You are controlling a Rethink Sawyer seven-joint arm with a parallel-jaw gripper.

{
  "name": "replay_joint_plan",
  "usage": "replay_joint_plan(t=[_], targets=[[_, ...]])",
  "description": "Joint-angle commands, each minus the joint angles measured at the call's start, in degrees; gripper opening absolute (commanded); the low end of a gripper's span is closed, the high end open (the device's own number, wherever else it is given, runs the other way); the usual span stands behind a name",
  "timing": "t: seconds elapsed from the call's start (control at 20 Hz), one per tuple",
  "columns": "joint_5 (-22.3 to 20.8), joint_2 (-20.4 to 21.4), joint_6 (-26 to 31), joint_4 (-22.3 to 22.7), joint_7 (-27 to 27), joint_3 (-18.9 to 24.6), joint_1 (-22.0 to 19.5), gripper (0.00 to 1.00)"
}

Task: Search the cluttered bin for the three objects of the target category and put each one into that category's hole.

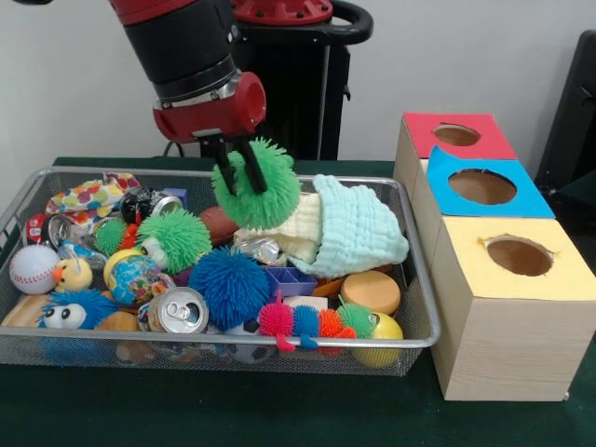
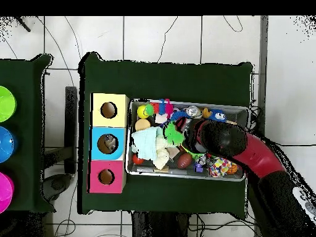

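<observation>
My gripper [image 1: 240, 177] is shut on a green spiky ball [image 1: 261, 186] and holds it lifted above the middle of the bin [image 1: 421, 337], a wide silver wire-mesh basket. In the overhead view the green ball [image 2: 172, 133] sits at the arm's tip over the bin [image 2: 242, 111]. The hole [image 1: 482, 187] is round, in the blue top of the middle wooden box, to the right of the bin; it also shows in the overhead view [image 2: 108, 144]. More spiky toys lie in the bin: a second green one [image 1: 177, 237], a blue one [image 1: 229, 286].
A red-topped box [image 1: 456, 135] stands behind the blue one and a yellow-topped box [image 1: 519, 256] in front. The bin also holds a pale green cloth [image 1: 358, 233], a baseball [image 1: 33, 268], a soda can [image 1: 179, 312], a spiky caterpillar [image 1: 312, 321] and other toys.
</observation>
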State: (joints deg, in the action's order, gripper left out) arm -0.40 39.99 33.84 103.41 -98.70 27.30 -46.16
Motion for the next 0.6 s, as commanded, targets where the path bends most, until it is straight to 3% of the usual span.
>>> replay_joint_plan(t=[0.05, 0.35, 0.6], targets=[[4.86, 0.05, -2.52, 2.44, -14.37, -4.55, 1.81, 1.00], [6.08, -0.03, -1.59, 1.73, -12.70, -5.47, 2.47, 1.00], [1.17, 2.35, 5.33, -2.49, -6.04, -9.20, 1.93, 1.00]])
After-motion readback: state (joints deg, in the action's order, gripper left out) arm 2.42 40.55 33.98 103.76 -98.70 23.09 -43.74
